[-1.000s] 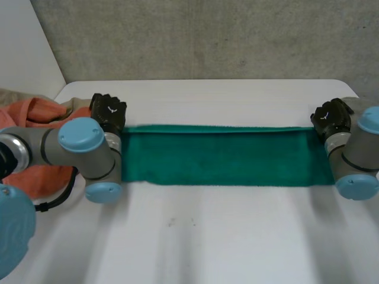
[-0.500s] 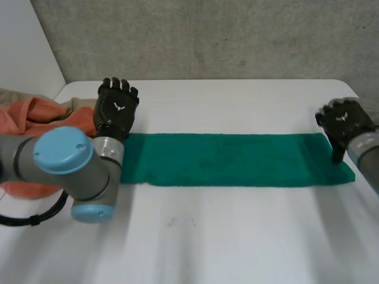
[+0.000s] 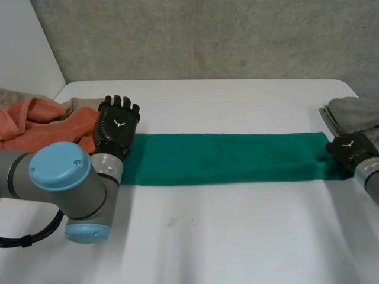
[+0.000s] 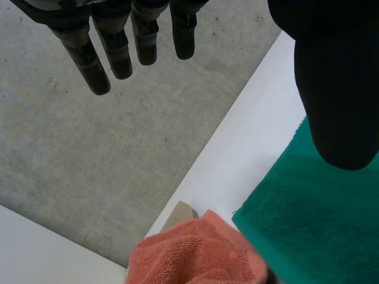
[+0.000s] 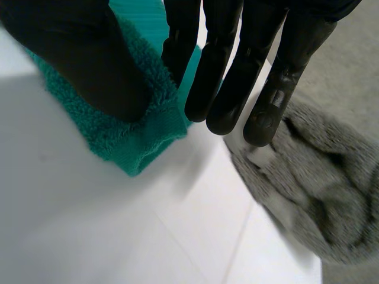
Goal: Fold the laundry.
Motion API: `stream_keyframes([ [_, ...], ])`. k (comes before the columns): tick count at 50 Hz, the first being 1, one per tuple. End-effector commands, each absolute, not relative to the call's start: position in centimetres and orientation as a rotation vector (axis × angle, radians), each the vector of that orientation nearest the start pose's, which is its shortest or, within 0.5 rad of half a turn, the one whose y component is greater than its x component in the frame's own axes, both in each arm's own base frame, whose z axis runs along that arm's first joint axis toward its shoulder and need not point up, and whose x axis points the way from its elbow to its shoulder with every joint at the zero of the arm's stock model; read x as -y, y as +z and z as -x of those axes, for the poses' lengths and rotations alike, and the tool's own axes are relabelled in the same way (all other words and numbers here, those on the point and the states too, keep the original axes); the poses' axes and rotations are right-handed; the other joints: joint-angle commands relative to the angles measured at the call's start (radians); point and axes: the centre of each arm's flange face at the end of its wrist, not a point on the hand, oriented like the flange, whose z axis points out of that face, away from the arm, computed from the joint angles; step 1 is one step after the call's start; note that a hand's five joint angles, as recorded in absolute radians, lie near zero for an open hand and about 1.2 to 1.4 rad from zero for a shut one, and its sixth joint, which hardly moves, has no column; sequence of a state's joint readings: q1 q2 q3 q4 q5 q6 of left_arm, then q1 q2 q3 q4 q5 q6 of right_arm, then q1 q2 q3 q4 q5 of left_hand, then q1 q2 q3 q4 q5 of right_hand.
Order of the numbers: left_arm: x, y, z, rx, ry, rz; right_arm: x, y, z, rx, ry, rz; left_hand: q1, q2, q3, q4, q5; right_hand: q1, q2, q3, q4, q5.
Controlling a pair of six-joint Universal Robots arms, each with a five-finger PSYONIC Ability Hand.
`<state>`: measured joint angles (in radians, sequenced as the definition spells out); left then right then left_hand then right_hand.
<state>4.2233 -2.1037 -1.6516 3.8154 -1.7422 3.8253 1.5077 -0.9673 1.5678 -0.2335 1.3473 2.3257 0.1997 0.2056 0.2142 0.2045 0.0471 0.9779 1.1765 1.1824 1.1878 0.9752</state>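
A green towel (image 3: 225,158), folded into a long narrow strip, lies flat across the white table (image 3: 225,236). My left hand (image 3: 117,121) hovers at the strip's left end with its fingers straight and spread, holding nothing. In the left wrist view the thumb (image 4: 337,89) hangs over the green towel (image 4: 320,225) without gripping it. My right hand (image 3: 348,148) is at the strip's right end. There the right hand (image 5: 225,71) pinches the corner of the green towel (image 5: 142,142) between thumb and fingers.
A crumpled orange towel (image 3: 35,118) lies at the table's left edge, close to my left hand, with a beige cloth (image 3: 77,103) behind it. A grey towel (image 3: 355,112) lies just beyond my right hand. The table's far edge runs behind both hands.
My left hand has opened and stands off the left end. My right hand opened, drew back outward, then closed on the right end. The strip shifted slightly.
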Motion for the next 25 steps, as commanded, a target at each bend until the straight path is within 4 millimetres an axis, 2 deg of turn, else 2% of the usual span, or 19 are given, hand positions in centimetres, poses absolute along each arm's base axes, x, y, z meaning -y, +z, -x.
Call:
stream_keyframes([
  [1,29.1,16.0,28.5,-1.756,-2.079,-0.948,38.1,14.1,-9.2,-2.671,-1.991,1.166,-0.025,-0.031,-0.04,-0.03,-0.047,0.418,0.22,0.214,0.209,0.247],
  [3,29.1,16.1,28.5,-1.754,-2.081,-0.947,38.2,14.7,-8.3,-2.692,-2.013,1.162,-0.025,-0.031,-0.04,-0.03,-0.047,0.418,0.22,0.214,0.209,0.247],
  [7,29.0,16.5,28.4,-1.749,-2.086,-0.937,38.8,15.3,-4.7,-2.802,-2.043,1.208,-0.025,-0.031,-0.04,-0.03,-0.047,0.418,0.22,0.214,0.209,0.247],
  [8,29.0,16.6,28.4,-1.745,-2.09,-0.934,39.1,15.5,-3.3,-2.843,-2.05,1.254,-0.025,-0.031,-0.04,-0.03,-0.047,0.418,0.22,0.214,0.209,0.247],
  [9,29.0,16.8,28.4,-1.742,-2.094,-0.933,39.1,15.6,-2.7,-2.862,-2.053,1.283,-0.025,-0.031,-0.04,-0.03,-0.047,0.418,0.22,0.214,0.209,0.247],
  [12,28.8,17.0,28.2,-1.741,-2.094,-0.929,39.4,16.0,-1.6,-2.881,-2.074,1.411,-0.025,-0.031,-0.04,-0.03,-0.047,0.418,0.22,0.214,0.209,0.247],
  [15,28.8,17.6,28.0,-1.734,-2.102,-0.916,39.5,16.4,-2.1,-2.855,-2.093,1.485,-0.025,-0.031,-0.04,-0.03,-0.047,0.418,0.22,0.214,0.209,0.247],
  [19,28.5,18.3,27.8,-1.728,-2.111,-0.907,39.4,19.3,-7.2,-2.606,-2.282,1.576,-0.025,-0.031,-0.04,-0.03,-0.047,0.418,0.22,0.214,0.209,0.247],
  [20,28.4,18.4,27.8,-1.725,-2.114,-0.905,39.1,20.2,-9.4,-2.491,-2.352,1.592,-0.025,-0.031,-0.04,-0.03,-0.047,0.418,0.22,0.214,0.209,0.247],
  [23,28.2,19.0,27.6,-1.715,-2.126,-0.897,38.3,21.1,-13.0,-2.316,-2.428,1.616,-0.025,-0.031,-0.04,-0.03,-0.047,0.418,0.22,0.214,0.209,0.247],
  [24,28.1,19.1,27.6,-1.715,-2.128,-0.893,37.5,21.7,-15.6,-2.186,-2.472,1.648,-0.025,-0.031,-0.04,-0.03,-0.047,0.418,0.22,0.214,0.209,0.247],
  [25,28.0,19.2,27.5,-1.716,-2.131,-0.89,36.9,22.0,-17.0,-2.113,-2.491,1.667,-0.025,-0.031,-0.04,-0.03,-0.047,0.418,0.22,0.214,0.209,0.247],
])
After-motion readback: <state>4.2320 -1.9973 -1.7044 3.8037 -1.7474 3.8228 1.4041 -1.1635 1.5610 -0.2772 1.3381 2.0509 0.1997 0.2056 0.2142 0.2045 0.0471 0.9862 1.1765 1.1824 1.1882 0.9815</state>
